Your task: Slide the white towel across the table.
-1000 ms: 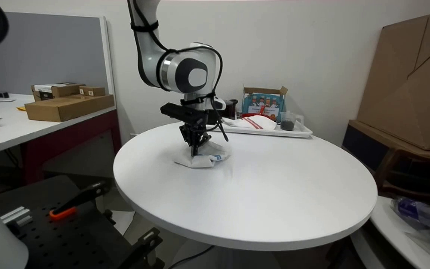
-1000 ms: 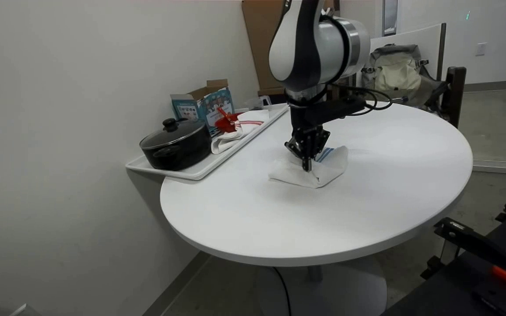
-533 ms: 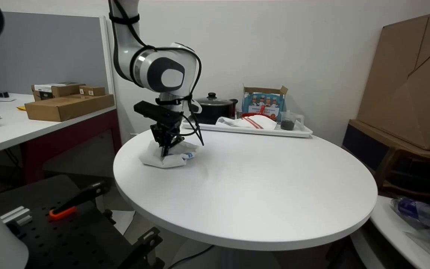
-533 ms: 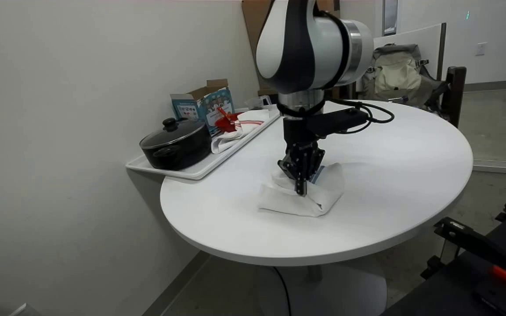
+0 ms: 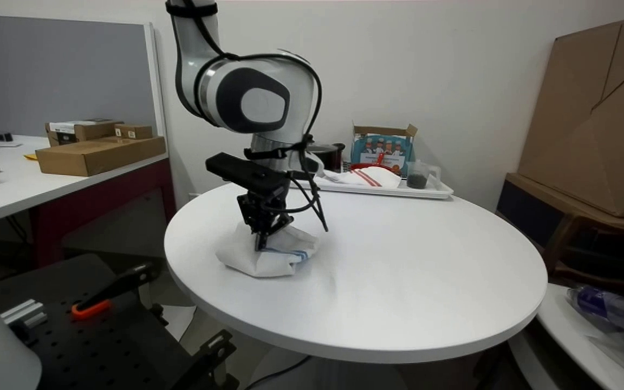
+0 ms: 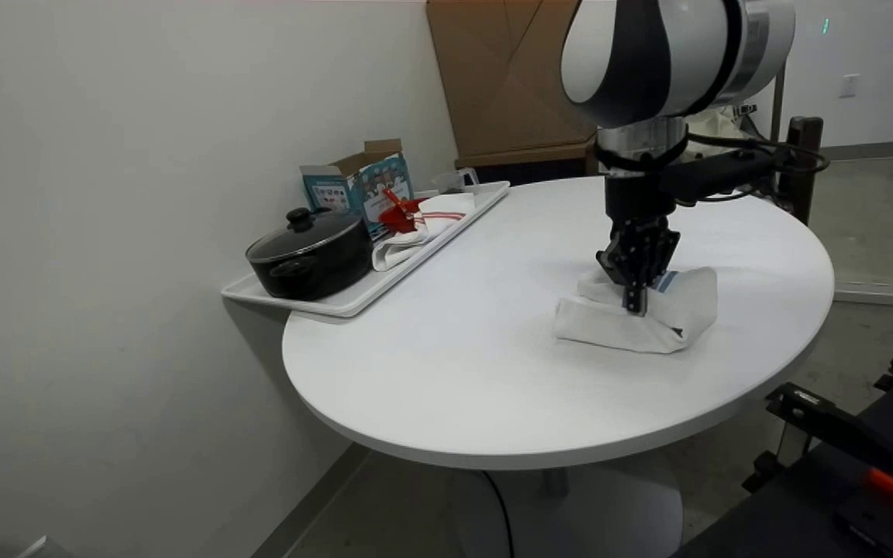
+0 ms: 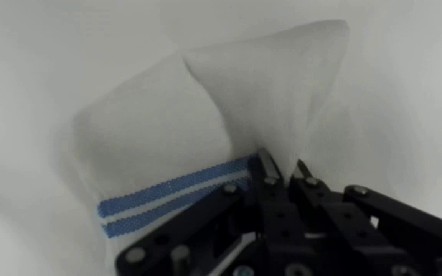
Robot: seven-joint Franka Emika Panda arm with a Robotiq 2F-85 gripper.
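Note:
The white towel with blue stripes lies bunched on the round white table (image 5: 398,281). It shows in both exterior views (image 5: 249,261) (image 6: 605,324) and fills much of the wrist view (image 7: 148,134). My gripper (image 5: 261,245) points down into the towel's middle, also in an exterior view (image 6: 634,304). In the wrist view the fingertips (image 7: 281,166) are close together with a gathered fold of towel between them. The cloth rises toward the fingers while its edges rest on the table. The part under the gripper is hidden.
A white tray (image 6: 349,302) at the wall side holds a black lidded pot (image 6: 311,260), a blue box (image 6: 386,190), a red utensil, a white towel with red stripes (image 6: 446,208) and a measuring cup (image 5: 418,176). A cardboard box (image 5: 604,119) stands beyond the table.
The towel and gripper slid together over the table: first left in one exterior view, then toward that camera and slightly right. The grip on the towel looks unchanged.

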